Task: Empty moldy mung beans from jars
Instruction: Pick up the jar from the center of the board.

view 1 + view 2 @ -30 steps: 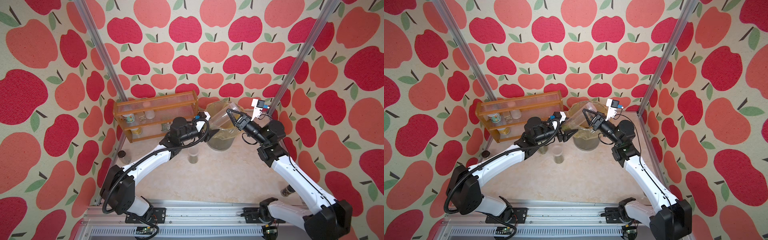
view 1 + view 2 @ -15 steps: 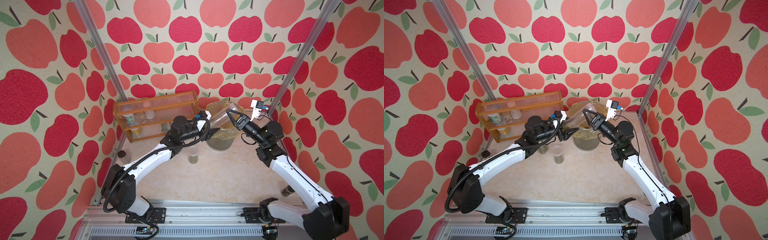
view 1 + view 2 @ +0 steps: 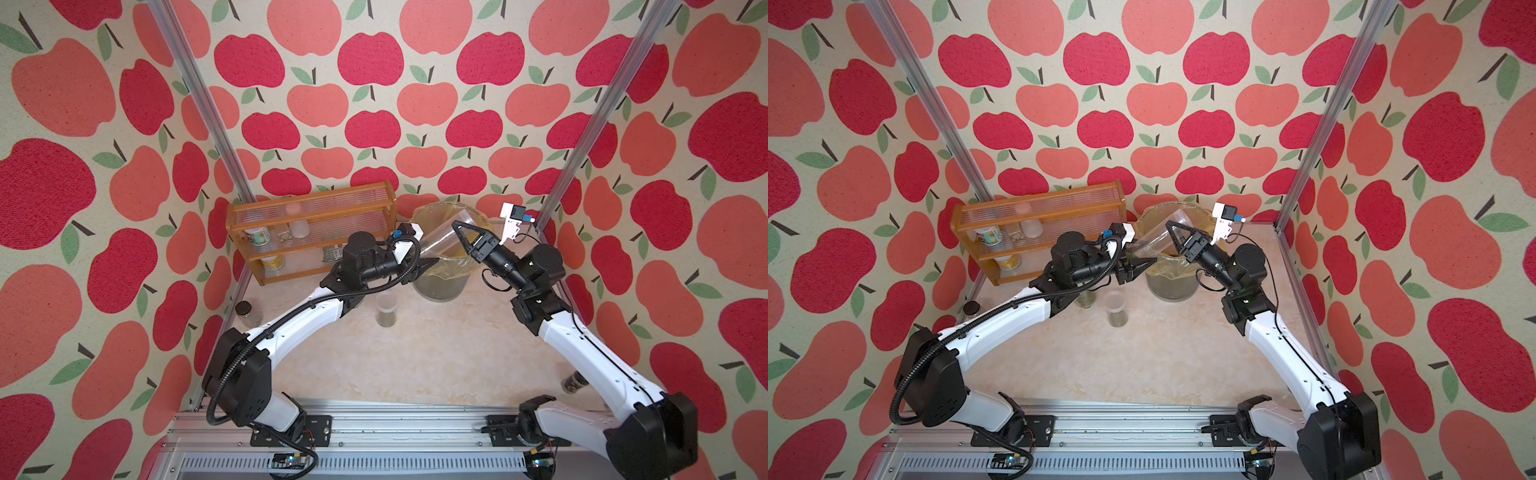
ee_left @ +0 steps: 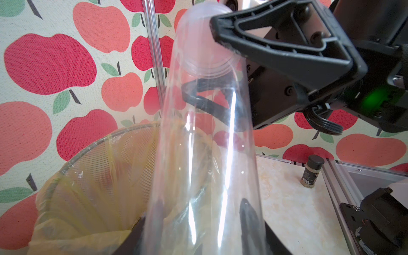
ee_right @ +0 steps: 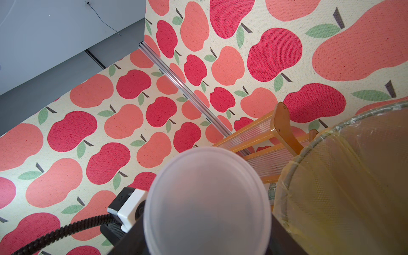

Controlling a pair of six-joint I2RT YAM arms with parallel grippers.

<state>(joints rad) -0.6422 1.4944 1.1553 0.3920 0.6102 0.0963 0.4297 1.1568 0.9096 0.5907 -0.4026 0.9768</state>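
Two grippers on one tall tube (image 4: 198,154), so which end actually matters here? (mo)

The capped end, I reckon. The tube lies slanted over the bin (image 3: 440,286). Its base sits low at the bin's rim on the left arm's side, pinched tight in the left gripper (image 3: 428,265). From there the long axis climbs across the bin's mouth to the cap (image 5: 207,198), which points straight at the right gripper (image 3: 460,237). (kit)

Is the right one holding that cap? (mo)

Can't tell. One finger touches the cap's side and the other sits behind the tube, but none of the views show whether it's squeezing or loose. It's the nearer arm to that end, so my guess is any cap work comes from its side, along the tube's axis. (kit)

And the beans? (mo)

None that I can see in the tube, it looks clear right through. Olive beans (image 3: 385,321) show in the short jar (image 3: 385,307) standing just in front of the bin. (kit)
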